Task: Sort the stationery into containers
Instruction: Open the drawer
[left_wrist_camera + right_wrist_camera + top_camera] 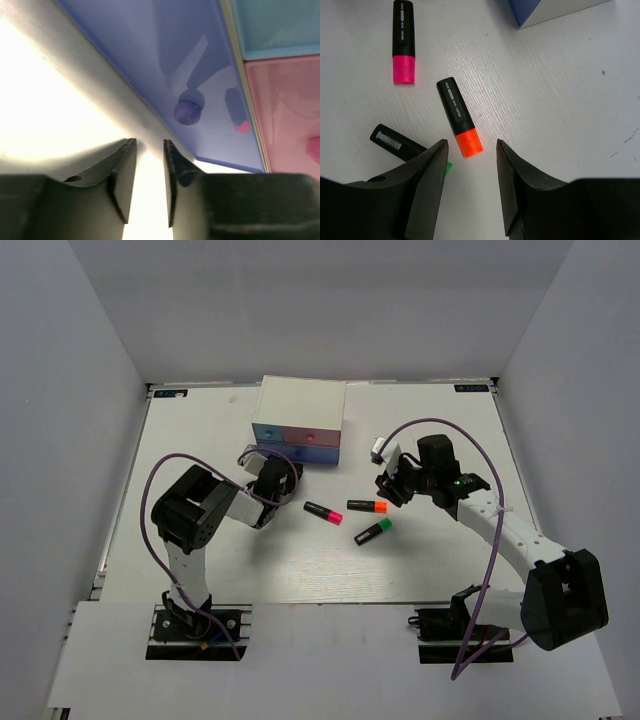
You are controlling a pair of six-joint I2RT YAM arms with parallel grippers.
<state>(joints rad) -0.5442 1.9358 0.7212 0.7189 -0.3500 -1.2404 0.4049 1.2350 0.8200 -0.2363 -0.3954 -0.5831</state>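
Surface: you have a white table (200, 560), finely grained in the right wrist view. Plain grey walls (330, 300) close it in on the left, far and right sides. The light is brightest on the middle of the table.

Count, containers:
- One white chest (303, 400) sits at the far middle of the table.
- It has three drawers: a light blue drawer (268, 431) upper left, a pink drawer (315, 436) upper right, and a wide dark blue drawer (165, 60) beneath both.
- You can see one round knob (188, 112) on the dark blue front.

Count, stationery:
- Three black highlighters lie flat on the table, in front of the chest and to its right, outside every drawer and apart from each other.
- The pink-capped highlighter (403, 42) is leftmost.
- The orange-capped highlighter (460, 117) is in the middle.
- The green-capped highlighter (372, 532) lies nearest the arm bases.

Count, rig: two arms, each with one purple cable.

Left fingers (125, 170): you see a narrow gap between them with nothing in it. The tips sit low by the table, just in front of the dark blue drawer, with the knob just beyond them.

Right fingers (427, 185): they stand well apart and empty, above the orange-capped highlighter, and its cap shows between the tips
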